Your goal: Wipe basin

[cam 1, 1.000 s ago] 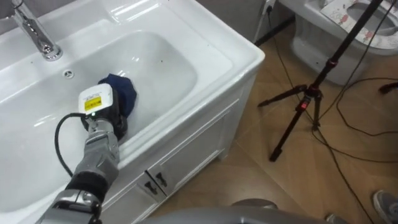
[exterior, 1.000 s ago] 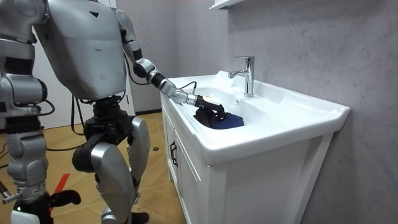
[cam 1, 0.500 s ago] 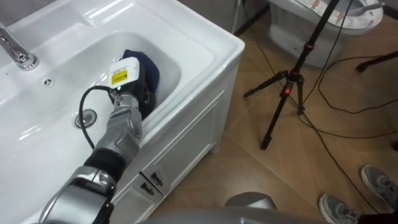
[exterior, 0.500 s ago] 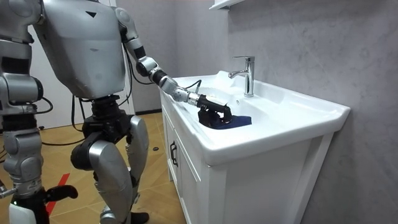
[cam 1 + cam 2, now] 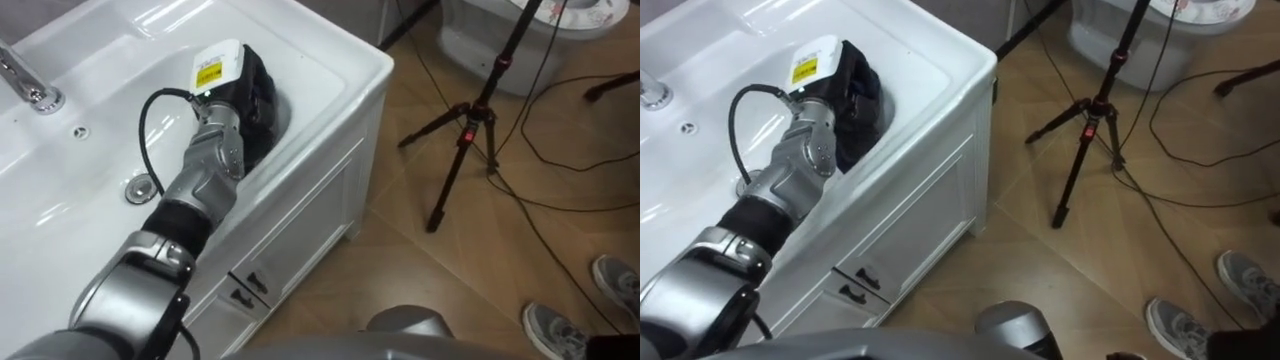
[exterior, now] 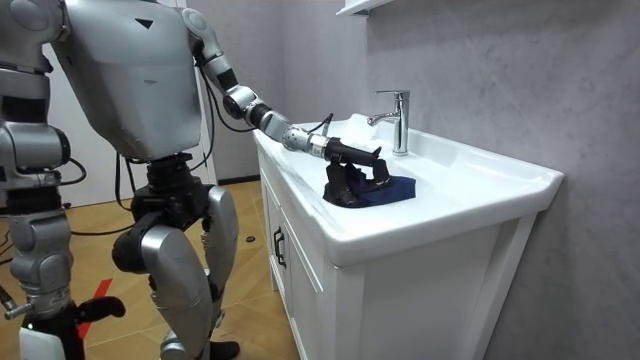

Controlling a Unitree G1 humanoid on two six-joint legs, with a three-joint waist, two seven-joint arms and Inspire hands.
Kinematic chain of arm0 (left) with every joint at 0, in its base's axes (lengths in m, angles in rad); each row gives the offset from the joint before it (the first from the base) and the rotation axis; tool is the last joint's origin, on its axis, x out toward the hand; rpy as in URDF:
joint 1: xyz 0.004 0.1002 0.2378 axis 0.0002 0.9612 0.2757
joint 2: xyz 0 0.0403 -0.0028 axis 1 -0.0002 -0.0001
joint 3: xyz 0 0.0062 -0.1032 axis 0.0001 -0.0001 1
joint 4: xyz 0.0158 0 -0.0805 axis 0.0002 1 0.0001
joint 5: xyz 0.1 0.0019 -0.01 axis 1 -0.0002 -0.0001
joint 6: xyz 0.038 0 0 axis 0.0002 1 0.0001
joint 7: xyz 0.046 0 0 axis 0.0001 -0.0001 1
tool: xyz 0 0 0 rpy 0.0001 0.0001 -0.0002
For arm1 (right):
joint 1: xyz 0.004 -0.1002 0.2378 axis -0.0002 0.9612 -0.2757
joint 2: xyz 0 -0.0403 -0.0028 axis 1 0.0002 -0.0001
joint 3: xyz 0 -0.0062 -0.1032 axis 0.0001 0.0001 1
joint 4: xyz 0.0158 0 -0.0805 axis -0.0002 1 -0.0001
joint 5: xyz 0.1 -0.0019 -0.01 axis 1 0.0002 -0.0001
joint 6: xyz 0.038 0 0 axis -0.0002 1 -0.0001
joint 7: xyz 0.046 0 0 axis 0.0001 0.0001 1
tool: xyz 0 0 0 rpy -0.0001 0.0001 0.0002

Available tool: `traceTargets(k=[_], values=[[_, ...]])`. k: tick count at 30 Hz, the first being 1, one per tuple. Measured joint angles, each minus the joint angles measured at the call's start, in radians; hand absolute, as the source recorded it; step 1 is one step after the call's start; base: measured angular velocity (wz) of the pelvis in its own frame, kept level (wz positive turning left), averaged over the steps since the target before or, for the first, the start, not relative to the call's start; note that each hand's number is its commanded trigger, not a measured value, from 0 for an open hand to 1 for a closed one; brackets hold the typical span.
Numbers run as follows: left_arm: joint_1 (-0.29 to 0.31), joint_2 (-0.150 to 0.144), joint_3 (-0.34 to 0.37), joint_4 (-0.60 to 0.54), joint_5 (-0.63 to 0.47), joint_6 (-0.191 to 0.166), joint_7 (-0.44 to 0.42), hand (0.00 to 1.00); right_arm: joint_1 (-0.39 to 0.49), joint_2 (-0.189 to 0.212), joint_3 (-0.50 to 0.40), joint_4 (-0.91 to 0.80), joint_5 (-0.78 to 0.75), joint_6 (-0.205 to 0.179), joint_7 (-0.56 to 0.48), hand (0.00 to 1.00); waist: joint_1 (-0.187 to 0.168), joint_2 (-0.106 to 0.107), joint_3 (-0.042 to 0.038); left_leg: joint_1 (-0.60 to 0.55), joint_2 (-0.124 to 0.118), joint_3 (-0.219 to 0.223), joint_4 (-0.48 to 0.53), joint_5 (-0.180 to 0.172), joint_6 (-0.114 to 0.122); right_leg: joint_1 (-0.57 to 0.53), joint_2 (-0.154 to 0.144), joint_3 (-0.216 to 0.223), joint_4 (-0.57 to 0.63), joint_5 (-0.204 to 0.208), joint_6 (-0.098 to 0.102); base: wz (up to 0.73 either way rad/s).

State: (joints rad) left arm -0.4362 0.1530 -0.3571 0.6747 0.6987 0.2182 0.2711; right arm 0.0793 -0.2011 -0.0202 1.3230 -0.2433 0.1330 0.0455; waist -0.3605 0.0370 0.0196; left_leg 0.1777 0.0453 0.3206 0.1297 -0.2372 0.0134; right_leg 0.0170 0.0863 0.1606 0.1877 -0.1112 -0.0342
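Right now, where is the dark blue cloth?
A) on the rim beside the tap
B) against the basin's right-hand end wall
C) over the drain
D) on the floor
B: the dark blue cloth sits under the left hand at the right end of the basin, up against its wall, apart from the drain and the tap.
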Motion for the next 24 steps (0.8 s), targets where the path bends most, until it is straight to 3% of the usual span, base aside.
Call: traceTargets(k=[4,8,10,14,17,18,22,24], values=[[0.010,0.005,0.012,0.023,0.001,-0.020,0.001,1.00,0.002,0.000,-0.004,-0.004,-0.003,0.012,0.000,0.00,0.013,0.000,0.0017,0.007,0.000,0.009,-0.003,0.000,0.000,0.004,0.004,0.010,0.001,0.000,0.000,-0.09],[0.116,0.011,0.103,0.146,0.004,-0.065,0.035,1.00,0.015,0.004,-0.030,-0.036,-0.003,0.012,-0.007,0.00,0.040,-0.006,0.0034,0.043,0.005,0.029,0.000,0.000,-0.001,0.016,0.017,0.045,0.017,-0.003,-0.007,-0.36],[0.159,0.029,0.150,0.172,0.005,-0.077,0.042,1.00,0.035,0.011,-0.049,-0.045,-0.003,0.012,-0.018,0.00,0.041,-0.013,-0.0001,0.046,0.008,0.030,-0.001,-0.002,-0.005,0.017,0.021,0.046,0.018,-0.008,-0.009,0.01],[0.215,0.067,0.235,0.234,0.011,-0.102,0.046,1.00,0.061,0.011,-0.082,-0.050,-0.002,0.026,-0.021,0.00,0.080,-0.017,-0.0080,0.062,0.014,0.022,-0.007,-0.009,-0.014,0.019,0.036,0.059,0.025,-0.010,-0.013,-0.08],[0.217,0.069,0.305,0.297,0.026,-0.116,0.047,1.00,0.064,0.012,-0.108,-0.053,-0.003,0.034,-0.021,0.00,0.115,-0.016,-0.0114,0.079,0.014,0.026,-0.015,-0.010,-0.016,0.034,0.040,0.060,0.032,-0.008,-0.017,-0.07],[0.232,0.069,0.331,0.299,0.036,-0.121,0.047,1.00,0.062,0.012,-0.132,-0.054,-0.003,0.033,-0.021,0.00,0.121,-0.016,-0.0186,0.078,0.014,0.024,-0.015,-0.011,-0.017,0.035,0.039,0.054,0.032,-0.007,-0.018,0.00],[0.267,0.070,0.416,0.299,0.058,-0.142,0.049,1.00,0.063,0.003,-0.178,-0.083,-0.004,0.030,-0.021,0.00,0.145,-0.009,-0.0289,0.078,0.013,0.020,-0.013,-0.011,-0.017,0.036,0.041,0.052,0.032,-0.005,-0.022,-0.01],[0.278,0.077,0.427,0.298,0.059,-0.146,0.049,1.00,0.063,-0.004,-0.179,-0.083,-0.003,0.031,-0.022,0.00,0.173,-0.005,-0.0314,0.079,0.012,-0.027,-0.012,-0.011,-0.017,0.042,0.040,0.047,0.031,-0.003,-0.024,0.03]])
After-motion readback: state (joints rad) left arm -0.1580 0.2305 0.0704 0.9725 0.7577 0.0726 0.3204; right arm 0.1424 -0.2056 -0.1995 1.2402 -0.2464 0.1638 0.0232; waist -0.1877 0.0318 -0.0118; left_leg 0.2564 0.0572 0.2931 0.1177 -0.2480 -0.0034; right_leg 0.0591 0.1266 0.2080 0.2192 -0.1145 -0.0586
